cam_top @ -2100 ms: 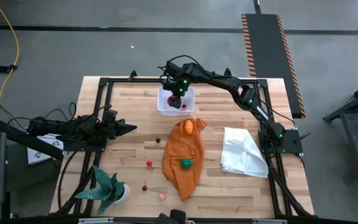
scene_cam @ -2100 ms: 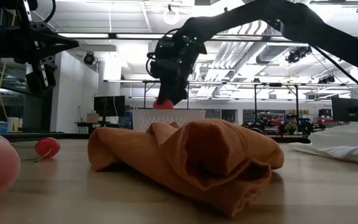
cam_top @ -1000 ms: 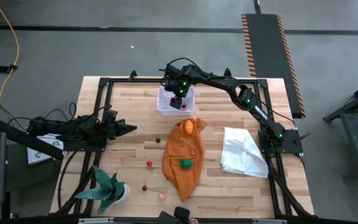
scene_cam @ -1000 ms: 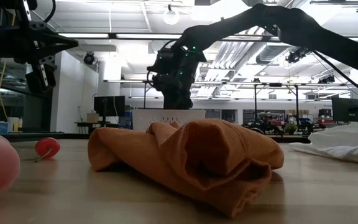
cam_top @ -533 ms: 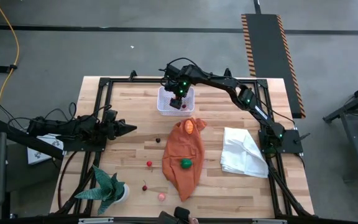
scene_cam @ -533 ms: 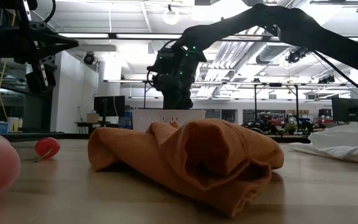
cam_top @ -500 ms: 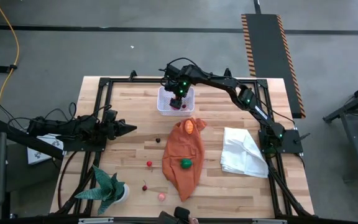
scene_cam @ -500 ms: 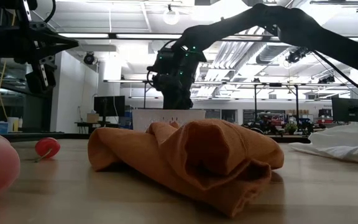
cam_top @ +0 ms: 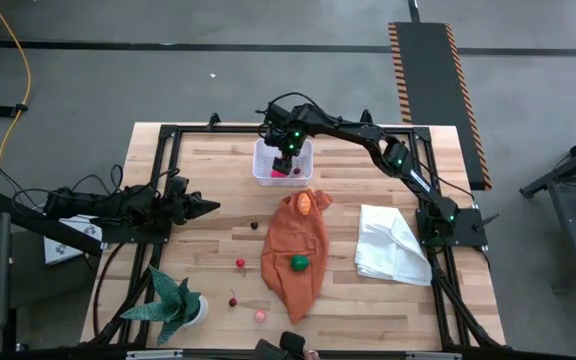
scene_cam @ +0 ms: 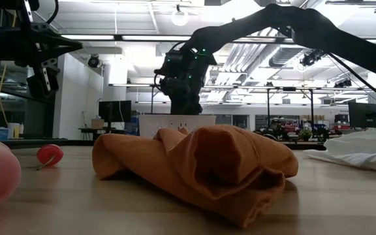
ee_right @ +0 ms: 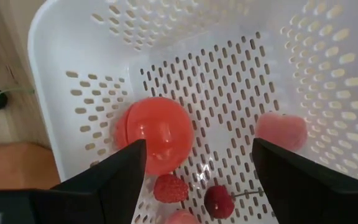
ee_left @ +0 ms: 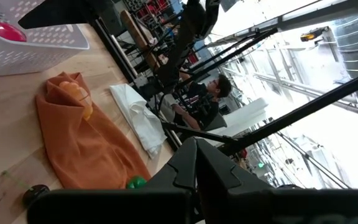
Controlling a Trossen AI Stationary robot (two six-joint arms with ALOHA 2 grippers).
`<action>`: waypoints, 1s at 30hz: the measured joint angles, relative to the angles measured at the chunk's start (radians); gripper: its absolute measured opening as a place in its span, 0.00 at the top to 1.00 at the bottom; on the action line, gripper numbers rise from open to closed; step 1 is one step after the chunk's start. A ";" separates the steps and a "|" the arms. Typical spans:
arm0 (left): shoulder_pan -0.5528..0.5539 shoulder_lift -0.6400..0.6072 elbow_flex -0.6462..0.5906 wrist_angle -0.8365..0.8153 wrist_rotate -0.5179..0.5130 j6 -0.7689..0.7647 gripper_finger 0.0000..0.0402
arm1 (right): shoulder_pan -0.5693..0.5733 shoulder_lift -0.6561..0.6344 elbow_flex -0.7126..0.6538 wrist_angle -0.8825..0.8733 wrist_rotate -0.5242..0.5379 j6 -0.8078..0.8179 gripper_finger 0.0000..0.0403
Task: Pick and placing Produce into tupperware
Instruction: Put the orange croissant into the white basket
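Wooden tabletop [cam_top: 208, 300] seen from above, with black frame rails along its edges. At the far middle, white perforated tupperware [cam_top: 282, 163], standing just beyond the orange cloth [cam_top: 295, 250]. Right gripper [cam_top: 286, 150] poised directly over the tupperware, fingers spread wide apart and clamped on nothing. Inside the tupperware, in the right wrist view: large round red fruit [ee_right: 155, 135] lying between the two fingers, pink piece [ee_right: 281, 131] near one wall, small strawberry [ee_right: 170, 188] and dark red cherry [ee_right: 219, 201] close together on the slotted base. On the orange cloth: orange vegetable [cam_top: 306, 202] at the far end, green piece [cam_top: 299, 263] near the middle. Loose on the bare wood to the left of the cloth: dark berry [cam_top: 254, 226], small red fruit [cam_top: 240, 264], cherry [cam_top: 233, 299], pink fruit [cam_top: 260, 316] nearest the front edge. White cloth [cam_top: 392, 245] crumpled at the right, apart from the orange cloth. Green spiky potted plant [cam_top: 173, 303] at the front left corner. Left gripper [cam_top: 206, 207] held at the left side of the tabletop, fingers pressed together, empty, well apart from the tupperware.
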 joint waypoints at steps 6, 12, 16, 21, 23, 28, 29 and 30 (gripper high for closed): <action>0.000 0.000 0.000 0.000 0.000 0.000 1.00 | -0.008 -0.008 0.007 -0.003 -0.002 0.017 0.30; 0.000 0.000 0.000 0.000 0.000 0.000 1.00 | -0.021 -0.017 0.047 -0.024 -0.010 0.034 0.30; 0.000 0.000 0.000 0.000 0.000 0.000 1.00 | -0.025 -0.040 0.049 -0.032 -0.031 0.055 0.30; 0.000 0.000 0.000 0.000 0.001 0.000 1.00 | -0.026 -0.067 0.049 -0.044 -0.064 0.085 0.30; 0.000 0.000 0.000 -0.001 0.002 0.000 1.00 | -0.026 -0.079 0.049 -0.043 -0.088 0.098 0.30; 0.000 0.000 0.000 0.000 0.004 0.008 1.00 | -0.019 -0.117 0.049 -0.037 -0.099 0.112 0.30; 0.000 0.000 0.000 0.000 0.004 0.009 1.00 | -0.017 -0.129 0.049 -0.034 -0.099 0.118 0.30; 0.000 0.000 0.000 -0.001 0.004 0.009 1.00 | -0.017 -0.138 0.049 -0.033 -0.099 0.121 0.30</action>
